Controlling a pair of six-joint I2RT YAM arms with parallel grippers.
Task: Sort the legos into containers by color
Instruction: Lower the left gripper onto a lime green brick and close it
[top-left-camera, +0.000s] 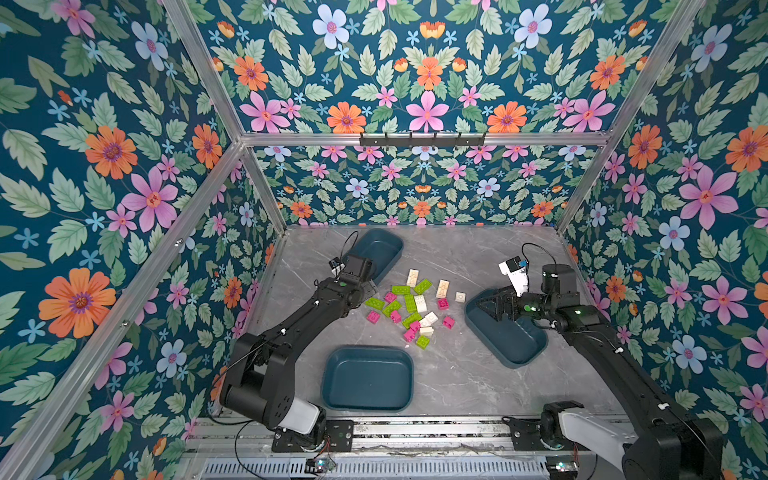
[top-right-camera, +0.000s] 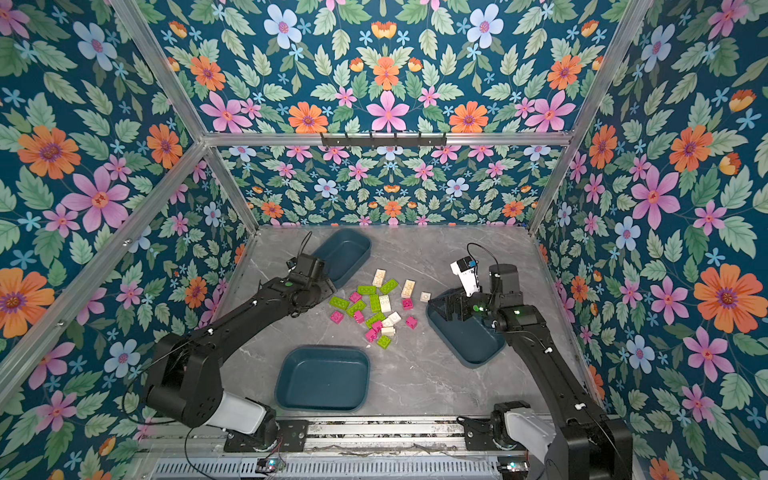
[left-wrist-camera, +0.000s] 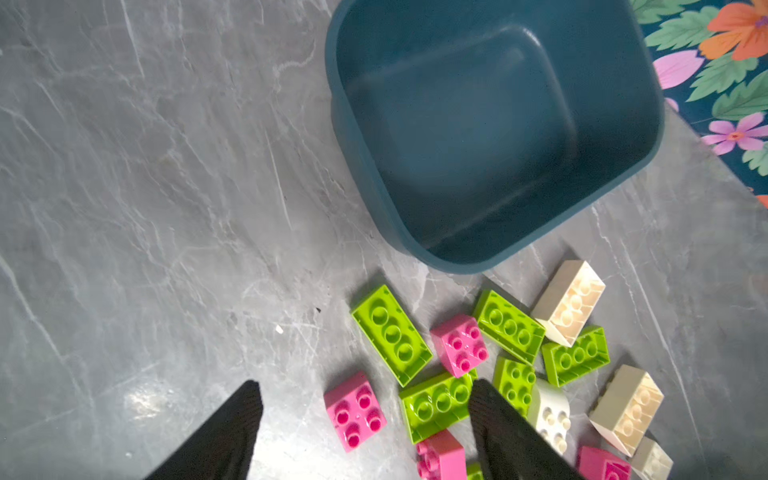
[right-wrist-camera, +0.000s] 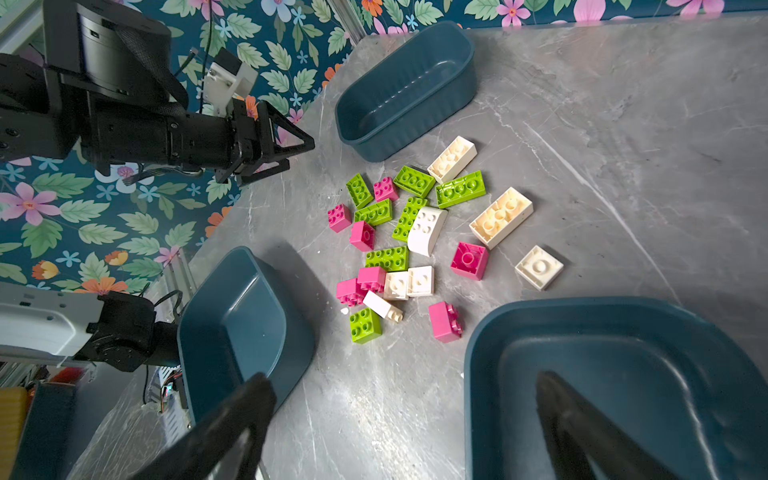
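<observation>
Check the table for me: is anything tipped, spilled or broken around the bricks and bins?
Nothing looks broken or spilled. Two long cream plastic bricks and a square magenta plastic brick lie hollow underside up. The three shallow dark teal plastic bins sit at different angles to one another.

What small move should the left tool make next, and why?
Probably lower the left tool around the pink square brick: it lies studs-up between the open fingers, and the bin nearby is empty.
</observation>
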